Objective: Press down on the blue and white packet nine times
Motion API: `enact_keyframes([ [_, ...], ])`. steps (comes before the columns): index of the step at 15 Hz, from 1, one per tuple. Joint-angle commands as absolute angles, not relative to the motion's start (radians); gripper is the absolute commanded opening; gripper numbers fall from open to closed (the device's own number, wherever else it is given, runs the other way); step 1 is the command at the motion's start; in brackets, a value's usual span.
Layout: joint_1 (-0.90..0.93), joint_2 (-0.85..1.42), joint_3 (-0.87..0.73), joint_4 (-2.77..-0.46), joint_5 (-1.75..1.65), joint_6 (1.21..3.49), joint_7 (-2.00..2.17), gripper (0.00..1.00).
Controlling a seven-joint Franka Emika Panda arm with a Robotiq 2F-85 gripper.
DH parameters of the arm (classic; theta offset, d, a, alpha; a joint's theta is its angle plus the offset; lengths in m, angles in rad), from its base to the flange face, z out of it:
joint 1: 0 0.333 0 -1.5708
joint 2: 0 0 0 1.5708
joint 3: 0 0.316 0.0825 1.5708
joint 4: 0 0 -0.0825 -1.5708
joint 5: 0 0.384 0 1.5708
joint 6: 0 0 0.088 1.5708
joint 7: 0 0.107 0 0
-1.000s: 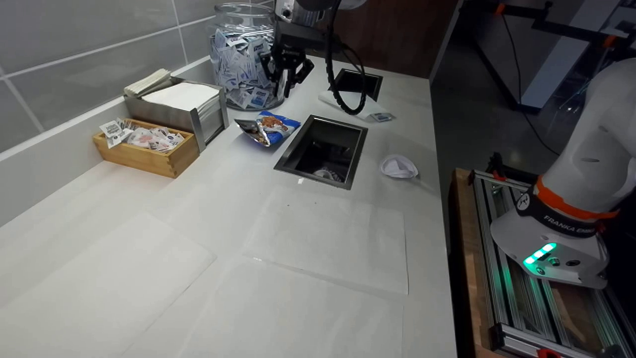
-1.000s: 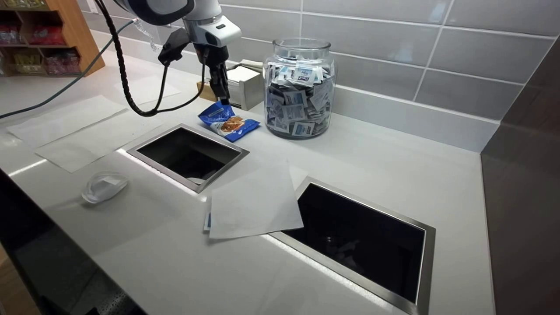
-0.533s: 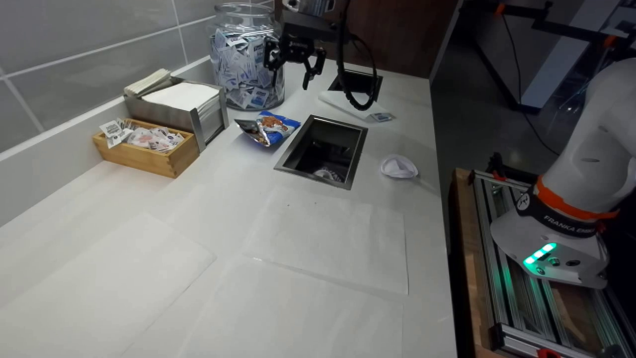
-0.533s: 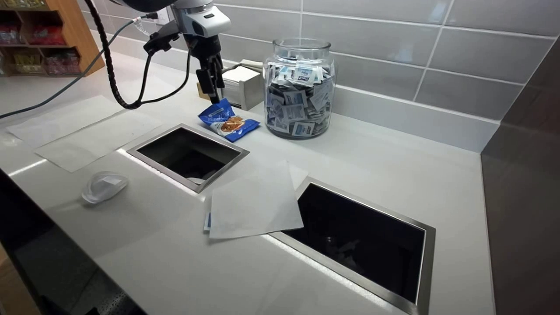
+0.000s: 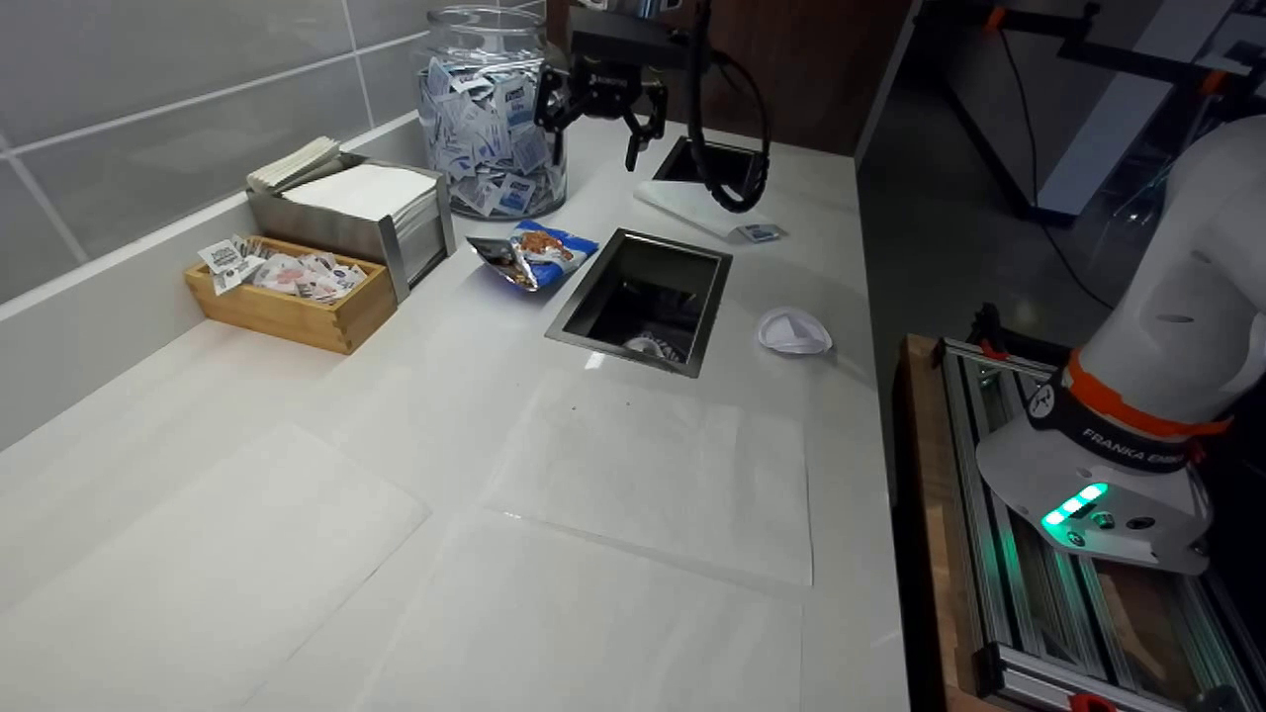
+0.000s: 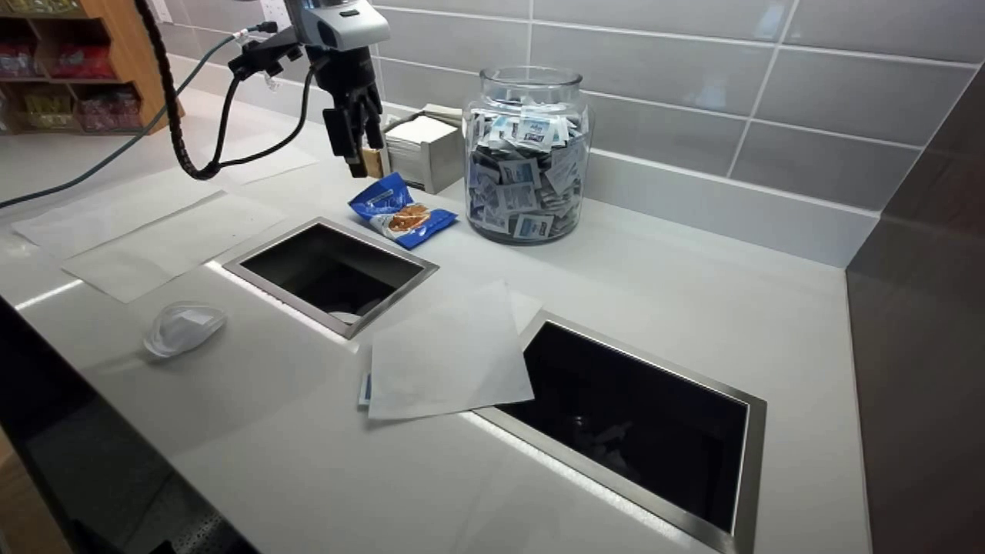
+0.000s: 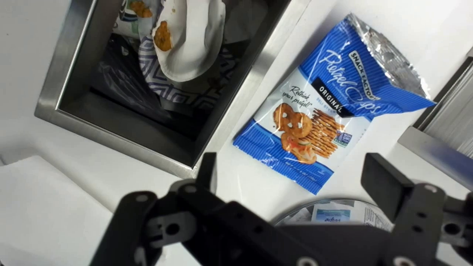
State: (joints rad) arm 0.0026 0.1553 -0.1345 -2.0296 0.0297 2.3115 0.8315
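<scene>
The blue and white Snack Factory pretzel packet lies printed face up on the white counter, silver foil showing at its upper-right end in the wrist view; in both exterior views I find it in the upper half, left of centre. Above the counter, apart from the packet, hangs the black gripper, released, its two fingers spread wide. Just beside the packet, at the upper left of the wrist view, a metal-rimmed bin opening is sunk into the counter, and down in it I can make out a purple-patterned plate or bowl and an orange-stained white piece. Near the packet's foil end stands a metal napkin holder, with a wooden box of sachets just beside it toward the left edge of an exterior view. A big glass jar full of small sachets stands near the tiled wall. Just below the middle of an exterior view, a white sheet covers part of the rim of a second bin opening.
</scene>
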Motion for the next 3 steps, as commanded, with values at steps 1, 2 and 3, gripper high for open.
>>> enact_keyframes([
  [1, -0.010, 0.152, -0.122, -2.030, 0.027, 2.309, 0.834, 1.00],
  [2, -0.010, 0.151, -0.122, -2.032, 0.027, 2.309, 0.835, 1.00],
  [3, -0.010, 0.150, -0.121, -2.034, 0.027, 2.309, 0.836, 1.00],
])
